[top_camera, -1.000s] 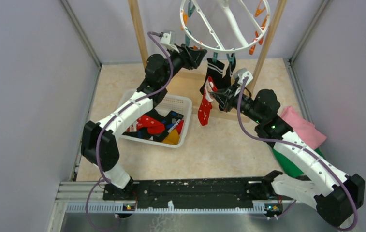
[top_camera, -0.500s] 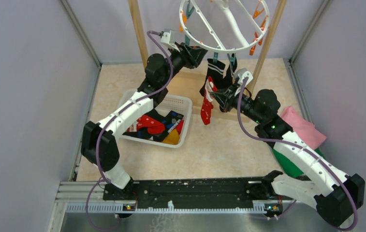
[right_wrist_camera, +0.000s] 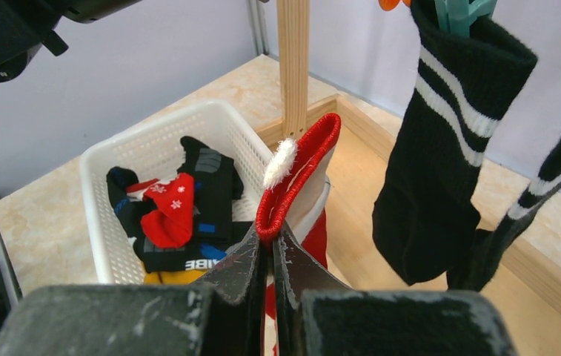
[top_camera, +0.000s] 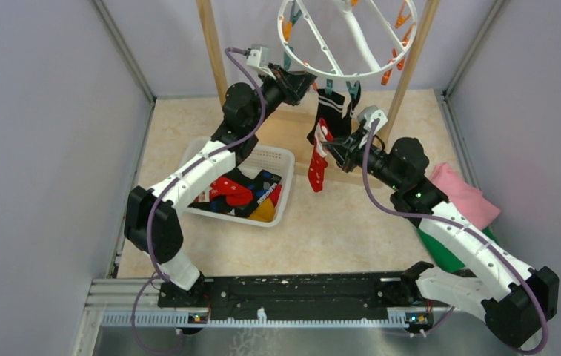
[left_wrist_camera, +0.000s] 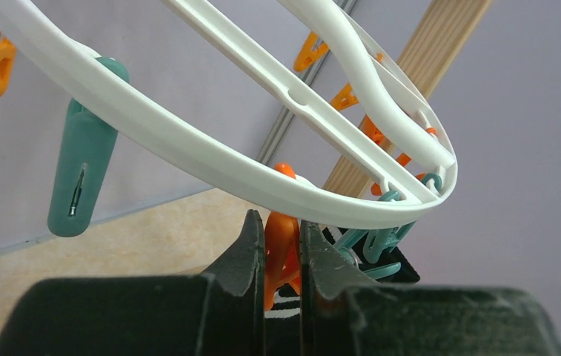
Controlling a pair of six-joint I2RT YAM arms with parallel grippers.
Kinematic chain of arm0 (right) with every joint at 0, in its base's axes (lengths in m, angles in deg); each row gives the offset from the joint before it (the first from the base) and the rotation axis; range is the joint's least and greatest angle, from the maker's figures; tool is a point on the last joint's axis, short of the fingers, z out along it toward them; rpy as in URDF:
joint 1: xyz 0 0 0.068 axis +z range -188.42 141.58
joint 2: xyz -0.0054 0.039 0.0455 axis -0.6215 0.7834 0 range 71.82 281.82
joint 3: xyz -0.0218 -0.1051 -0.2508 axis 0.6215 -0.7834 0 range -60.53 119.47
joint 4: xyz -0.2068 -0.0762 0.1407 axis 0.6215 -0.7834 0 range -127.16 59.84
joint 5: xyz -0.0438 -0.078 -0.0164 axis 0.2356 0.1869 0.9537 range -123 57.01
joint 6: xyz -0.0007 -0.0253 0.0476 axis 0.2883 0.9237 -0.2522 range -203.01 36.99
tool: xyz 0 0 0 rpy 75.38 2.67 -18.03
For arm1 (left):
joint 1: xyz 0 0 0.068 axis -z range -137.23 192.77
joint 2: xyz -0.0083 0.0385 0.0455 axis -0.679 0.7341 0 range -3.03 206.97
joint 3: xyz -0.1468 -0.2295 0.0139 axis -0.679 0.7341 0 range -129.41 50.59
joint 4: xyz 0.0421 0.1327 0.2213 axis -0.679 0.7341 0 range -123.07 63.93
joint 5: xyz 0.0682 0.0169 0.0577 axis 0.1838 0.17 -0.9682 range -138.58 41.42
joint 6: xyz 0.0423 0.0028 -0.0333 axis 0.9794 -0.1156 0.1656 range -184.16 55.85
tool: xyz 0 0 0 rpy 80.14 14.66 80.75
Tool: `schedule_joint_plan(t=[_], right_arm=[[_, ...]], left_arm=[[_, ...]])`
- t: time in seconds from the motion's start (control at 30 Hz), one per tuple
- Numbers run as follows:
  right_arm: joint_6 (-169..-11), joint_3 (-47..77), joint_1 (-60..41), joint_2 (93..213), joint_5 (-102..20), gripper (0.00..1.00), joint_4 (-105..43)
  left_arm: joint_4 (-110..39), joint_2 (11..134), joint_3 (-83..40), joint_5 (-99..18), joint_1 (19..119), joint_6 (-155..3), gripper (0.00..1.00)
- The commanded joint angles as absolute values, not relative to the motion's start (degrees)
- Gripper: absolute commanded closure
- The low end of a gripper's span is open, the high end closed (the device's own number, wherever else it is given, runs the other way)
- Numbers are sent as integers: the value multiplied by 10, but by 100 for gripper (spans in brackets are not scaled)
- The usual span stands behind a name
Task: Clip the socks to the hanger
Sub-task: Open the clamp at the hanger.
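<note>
Far L in top view: basket (top_camera: 283, 157) w/ spare socks (top_camera: 236, 191) piled in, well apart from the action. L gripper (top_camera: 301, 80) sits under the hanger (top_camera: 314, 70) at approx 7 o'clock on its rim. Its fingers (left_wrist_camera: 251, 252) are clenched either side of an orange peg (left_wrist_camera: 281, 248) dangling from the ring. L wrist view shows both pads touching the peg; can't tell if the peg's mouth is sprung apart.

Next R: red sock (top_camera: 315, 172) hangs w/ long axis vertical, cuff up, toe down. R gripper (top_camera: 334, 148) is pinched tight on the cuff edge, nothing else in it. Black striped sock (top_camera: 330, 111) hangs clipped on a teal peg (right_wrist_camera: 459, 11), approx 2 to 3 o'clock from the red cuff in R wrist view, near but not touching.

Key relation: from the R gripper, the gripped orange peg lies at approx 11 o'clock in top view, near but apart, and higher. Judgement: the cuff has to go up and toward 11 to land in the peg's mouth. L arm is nearer the peg and only works it; R arm brings the sock. Risk: cuff snagging the black striped sock en route.
</note>
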State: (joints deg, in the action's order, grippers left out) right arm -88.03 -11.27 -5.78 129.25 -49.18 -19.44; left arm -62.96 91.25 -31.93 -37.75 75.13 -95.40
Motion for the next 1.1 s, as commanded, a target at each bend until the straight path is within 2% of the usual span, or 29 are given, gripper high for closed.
schedule_joint_plan(t=[0.0, 0.23, 0.53, 1.07], right_arm=[[-868, -111, -52, 1289, -478, 100, -180], [-833, -82, -33, 1312, -414, 100, -166], [-855, 25, -7, 1423, -304, 100, -191], [-857, 87, -7, 1488, -273, 100, -180]], left_arm=[[-654, 909, -345, -380, 754, -966, 91], [-637, 900, -341, -395, 758, -963, 91], [-631, 899, -339, -403, 760, -963, 91], [-635, 898, -327, -404, 761, -963, 91]])
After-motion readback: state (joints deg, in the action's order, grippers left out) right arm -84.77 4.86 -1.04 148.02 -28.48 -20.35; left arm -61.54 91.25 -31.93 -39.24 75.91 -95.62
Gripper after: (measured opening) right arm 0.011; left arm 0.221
